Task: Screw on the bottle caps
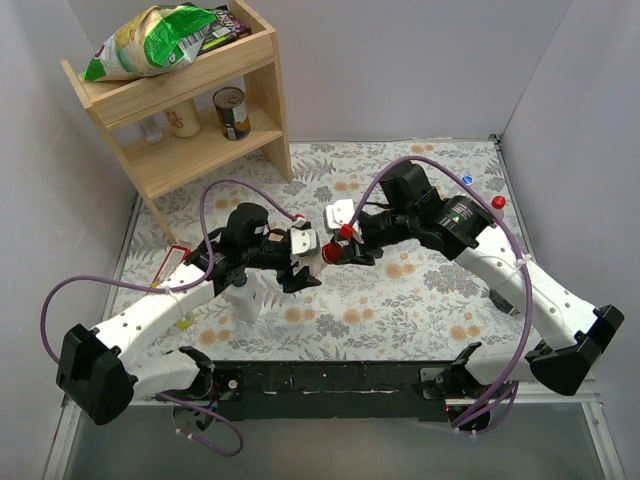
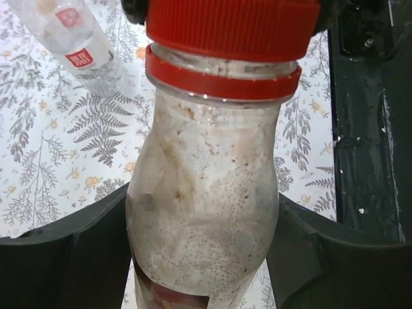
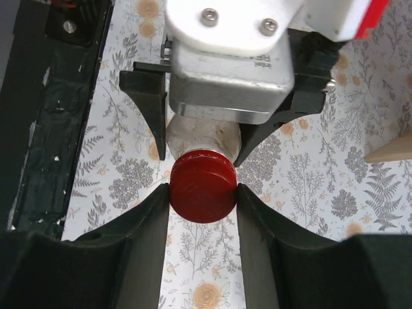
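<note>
Over the middle of the mat, my left gripper is shut on a clear bottle, its dark fingers pressing both sides of the cloudy body. A red bottle cap sits on the bottle's neck above the red neck ring. My right gripper is shut on that cap, one finger on each side. In the top view the two grippers meet tip to tip around the cap. A second clear bottle with a red-and-white label stands on the mat beyond.
A standing bottle's red cap and a blue cap show at the mat's far right. A white opaque bottle stands under the left arm. The wooden shelf with a snack bag and a can fills the far left corner.
</note>
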